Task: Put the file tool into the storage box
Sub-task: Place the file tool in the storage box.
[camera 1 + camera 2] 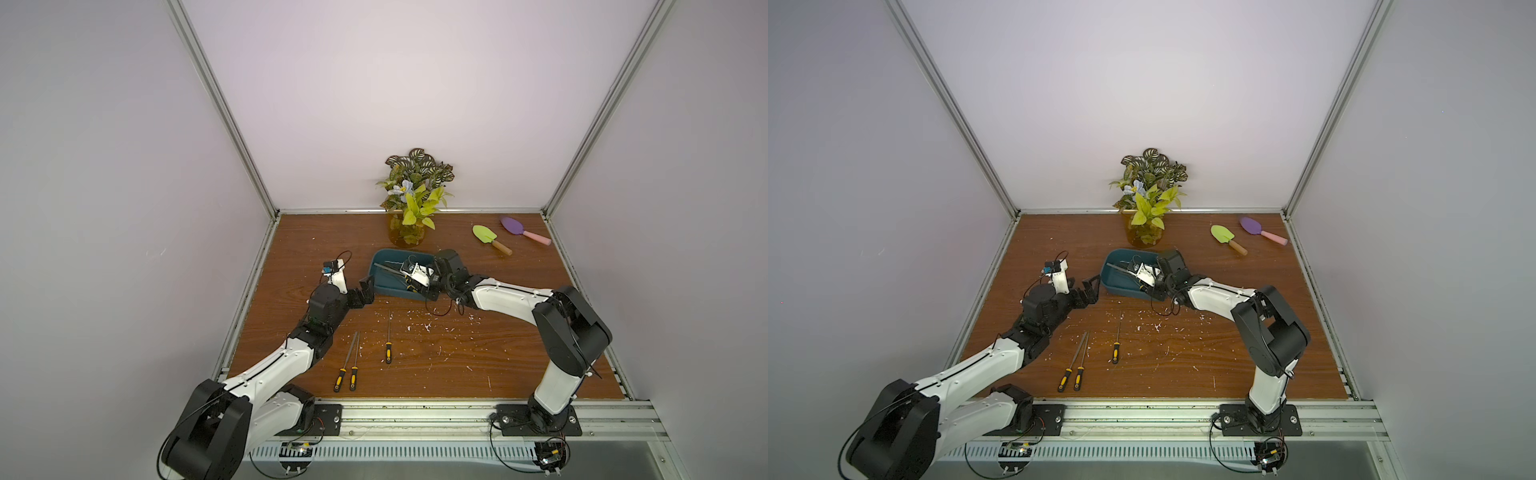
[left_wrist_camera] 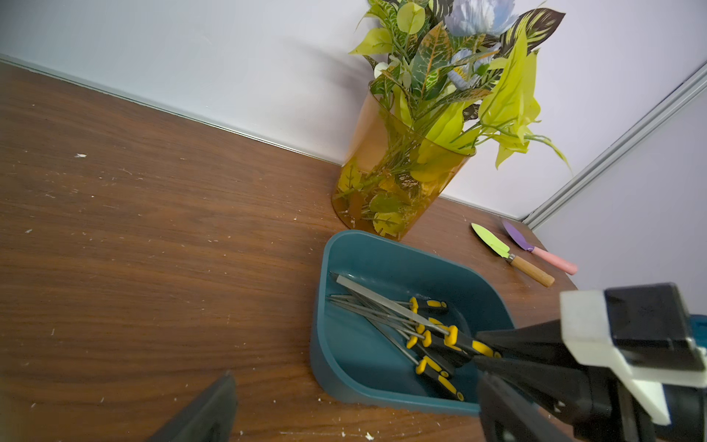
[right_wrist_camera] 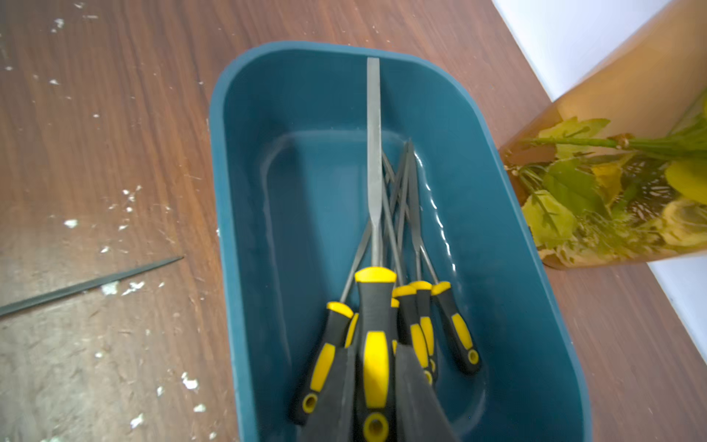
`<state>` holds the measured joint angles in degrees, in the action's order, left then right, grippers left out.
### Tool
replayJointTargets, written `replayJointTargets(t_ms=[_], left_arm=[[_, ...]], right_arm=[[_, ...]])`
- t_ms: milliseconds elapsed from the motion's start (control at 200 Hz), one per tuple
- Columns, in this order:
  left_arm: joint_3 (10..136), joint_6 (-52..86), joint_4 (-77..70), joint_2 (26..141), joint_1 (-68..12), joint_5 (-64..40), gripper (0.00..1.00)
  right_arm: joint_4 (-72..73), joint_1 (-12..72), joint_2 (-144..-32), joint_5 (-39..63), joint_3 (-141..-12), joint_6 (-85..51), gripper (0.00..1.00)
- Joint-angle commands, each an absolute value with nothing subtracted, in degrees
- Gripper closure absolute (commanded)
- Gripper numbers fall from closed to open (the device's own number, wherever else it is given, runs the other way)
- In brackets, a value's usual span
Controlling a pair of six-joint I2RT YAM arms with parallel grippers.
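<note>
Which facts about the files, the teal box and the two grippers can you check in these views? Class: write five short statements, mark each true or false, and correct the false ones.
1. The right gripper grips a flat file by its handle above the storage box. True.
2. The storage box holds no other files. False: several yellow-and-black-handled files lie inside.
3. Three files lie on the table outside the box. True.
4. The left gripper is shut on a file. False: it is open and empty, beside the box.
5. The green trowel lies in the box. False: it lies on the table beside the purple trowel.
</note>
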<state>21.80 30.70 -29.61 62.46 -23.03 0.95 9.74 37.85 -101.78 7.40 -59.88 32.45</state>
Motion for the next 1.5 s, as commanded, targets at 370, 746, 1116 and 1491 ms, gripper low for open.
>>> replayJointTargets(t_ms=[370, 746, 1116, 1491], left_arm=[[22.2, 30.9, -30.5, 62.9, -22.8, 0.6, 0.00], [24.0, 30.5, -28.8, 65.1, -22.9, -0.7, 0.00], [24.4, 31.5, -30.7, 68.2, -24.7, -2.3, 0.00], [23.8, 28.4, -29.4, 66.8, -25.3, 5.1, 0.00]], right_arm=[[10.3, 37.8, -101.6, 6.2, -61.7, 30.4, 0.34], [21.0, 41.9, -84.5, -3.2, -48.4, -1.8, 0.36], [23.8, 59.6, -71.8, -21.2, -29.0, -26.3, 0.35], [22.2, 69.3, -80.6, -27.8, -30.4, -35.1, 0.33]])
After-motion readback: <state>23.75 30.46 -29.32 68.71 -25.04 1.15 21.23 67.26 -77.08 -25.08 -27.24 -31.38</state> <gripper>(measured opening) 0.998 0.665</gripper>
